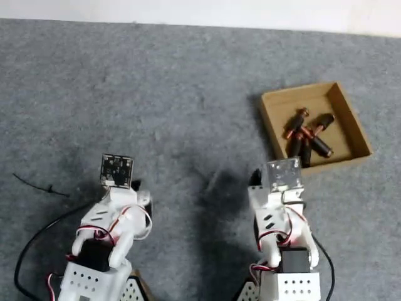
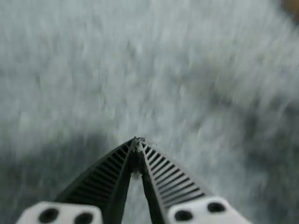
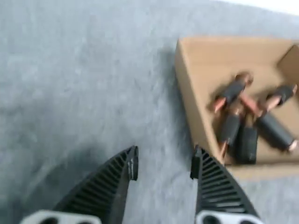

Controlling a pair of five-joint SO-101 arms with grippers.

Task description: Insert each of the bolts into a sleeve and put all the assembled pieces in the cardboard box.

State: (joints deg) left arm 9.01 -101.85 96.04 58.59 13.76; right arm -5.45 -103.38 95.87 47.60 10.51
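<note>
The cardboard box (image 1: pixel 358 125) sits on the grey felt at the right, with several assembled pieces (image 1: pixel 308 139) inside: dark sleeves with copper bolts showing at their ends. The right wrist view has the box (image 3: pixel 196 88) and its pieces (image 3: pixel 247 126) just beyond my right gripper (image 3: pixel 163 163), which is open and empty over the felt next to the box's near corner. In the high view the right arm (image 1: pixel 280 188) stands just in front of the box. My left gripper (image 2: pixel 138 144) is shut with nothing in it, low over bare felt; its arm (image 1: pixel 116 182) is at the lower left.
A thin black wire (image 1: pixel 41 187) lies on the felt at the left edge. Grey felt (image 1: pixel 188 94) covers the table, with a pale wall strip along the far edge.
</note>
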